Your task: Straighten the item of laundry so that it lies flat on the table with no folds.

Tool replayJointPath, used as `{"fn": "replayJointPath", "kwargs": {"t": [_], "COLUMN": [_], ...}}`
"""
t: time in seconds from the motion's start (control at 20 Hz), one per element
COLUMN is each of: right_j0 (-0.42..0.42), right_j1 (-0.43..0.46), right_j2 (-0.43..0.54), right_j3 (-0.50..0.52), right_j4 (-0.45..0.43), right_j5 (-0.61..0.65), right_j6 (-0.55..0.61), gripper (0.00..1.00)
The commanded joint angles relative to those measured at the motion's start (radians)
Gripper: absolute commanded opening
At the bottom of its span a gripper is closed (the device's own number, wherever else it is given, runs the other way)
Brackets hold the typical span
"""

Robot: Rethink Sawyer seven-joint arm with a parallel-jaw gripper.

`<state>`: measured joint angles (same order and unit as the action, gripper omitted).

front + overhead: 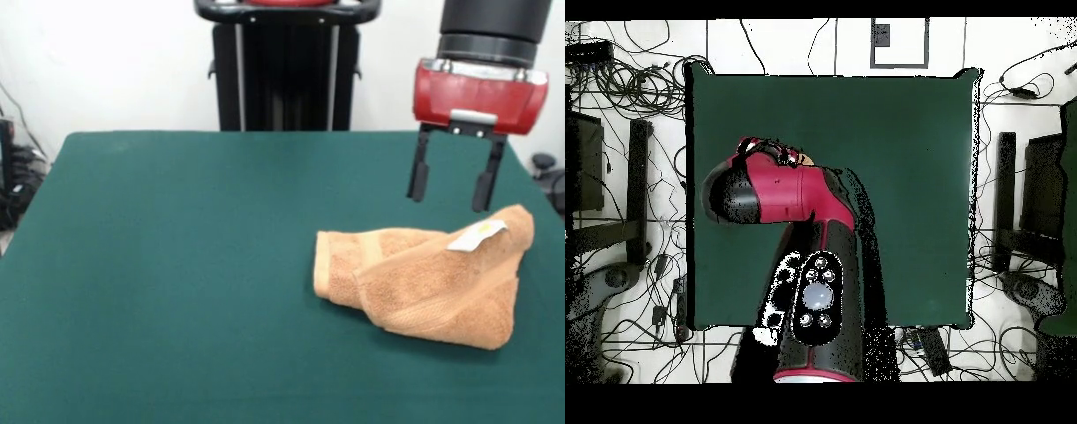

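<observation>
**Towel lay bunched beneath the parted gripper**

The gripper [452, 187] hung with its two fingers [418, 180] spread apart and empty, clear of the cloth. Just below it, the towel [424, 283] sat crumpled and folded on the green table [177, 265], its white tag [478, 235] directly under the fingertips. From overhead, the arm [790, 195] hid the towel almost completely.

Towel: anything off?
Yes. The towel lies bunched and folded over itself on the table, white tag up at a raised corner. The open end effector hangs just above it, holding nothing.
</observation>
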<state>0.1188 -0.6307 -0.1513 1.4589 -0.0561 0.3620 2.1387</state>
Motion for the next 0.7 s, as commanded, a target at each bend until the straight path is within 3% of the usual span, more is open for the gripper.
{"fn": "replayJointPath", "kwargs": {"t": [0.05, 0.4, 0.7], "right_j0": [-0.019, -0.035, -0.103], "right_j1": [0.047, 0.066, 0.062], "right_j2": [0.170, 0.196, 0.267], "right_j3": [0.126, 0.119, 0.138], "right_j4": [-0.080, -0.124, -0.159], "right_j5": [0.043, 0.014, 0.020], "right_j6": [-0.079, -0.052, -0.099], "gripper": [1.00, 1.00, 1.00]}}
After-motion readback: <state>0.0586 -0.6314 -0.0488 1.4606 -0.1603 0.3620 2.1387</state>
